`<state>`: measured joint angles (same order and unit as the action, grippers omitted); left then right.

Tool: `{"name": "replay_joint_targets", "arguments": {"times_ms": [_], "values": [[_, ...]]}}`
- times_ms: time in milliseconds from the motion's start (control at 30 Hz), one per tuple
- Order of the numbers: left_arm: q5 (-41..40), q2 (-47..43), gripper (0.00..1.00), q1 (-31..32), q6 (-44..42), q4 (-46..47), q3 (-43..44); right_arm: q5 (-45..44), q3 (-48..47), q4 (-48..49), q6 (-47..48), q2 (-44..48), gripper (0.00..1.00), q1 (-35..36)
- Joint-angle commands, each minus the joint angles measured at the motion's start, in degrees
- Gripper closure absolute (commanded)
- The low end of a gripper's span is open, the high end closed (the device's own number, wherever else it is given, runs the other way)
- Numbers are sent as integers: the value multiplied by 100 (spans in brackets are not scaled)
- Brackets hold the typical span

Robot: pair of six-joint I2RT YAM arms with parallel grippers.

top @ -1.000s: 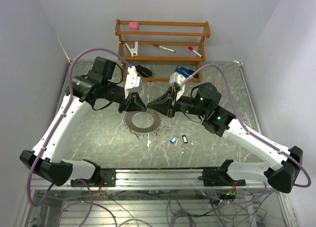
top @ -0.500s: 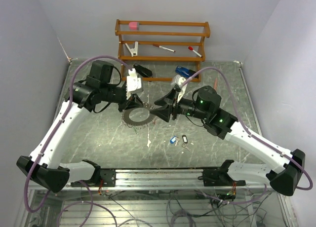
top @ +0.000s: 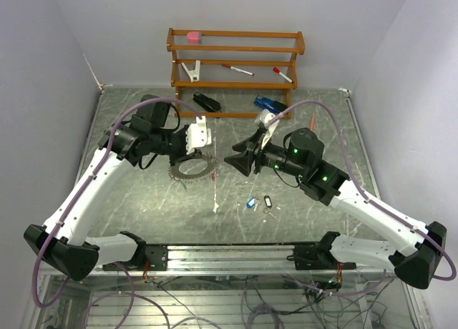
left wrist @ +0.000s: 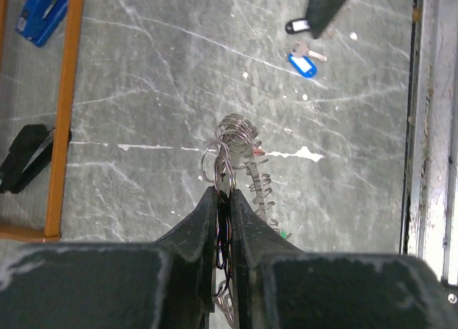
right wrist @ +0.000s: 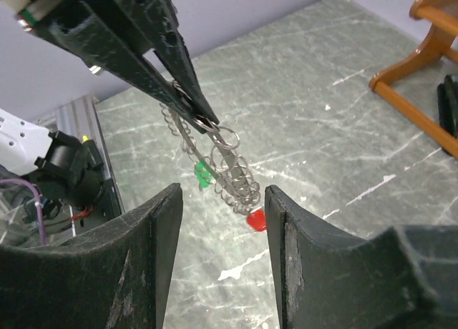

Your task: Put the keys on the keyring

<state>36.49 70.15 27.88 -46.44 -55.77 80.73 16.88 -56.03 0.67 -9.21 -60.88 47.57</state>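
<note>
My left gripper is shut on the keyring, a thin toothed silvery ring held well above the table. Seen from the left wrist, the ring sticks out edge-on past the pinched fingertips. A green tag and a red tag hang from the ring. My right gripper stands open a little to the right of the ring, touching nothing. Two keys lie on the table in front: a blue-tagged one and a black-tagged one.
A wooden rack stands at the back with a pink block, a clip and red-capped pens. A black object and a blue one lie at its foot. A metal rail runs along the near edge.
My right gripper has opened and drawn back to the right from the ring. The left gripper has carried the ring slightly left and lower.
</note>
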Motion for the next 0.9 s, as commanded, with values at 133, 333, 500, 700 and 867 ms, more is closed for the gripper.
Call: {"name": "replay_joint_targets", "arguments": {"times_ms": [133, 333, 500, 700, 867], "values": [[-405, -205, 93, 305, -1328, -591, 103, -38, 234, -81, -204, 5, 51, -22], [-1216, -408, 93, 445, -1304, -75, -160, -291, 406, -114, -256, 84, 51, -23], [-2012, -582, 93, 537, -1176, 653, -534, -339, 432, -101, -222, -114, 51, -39], [-2119, -957, 93, 641, -1207, 1206, -755, -385, 427, -93, -199, -299, 51, -179], [-2278, -1358, 93, 770, -1232, 1677, -1172, -466, 692, -39, -296, -142, 51, -481]]}}
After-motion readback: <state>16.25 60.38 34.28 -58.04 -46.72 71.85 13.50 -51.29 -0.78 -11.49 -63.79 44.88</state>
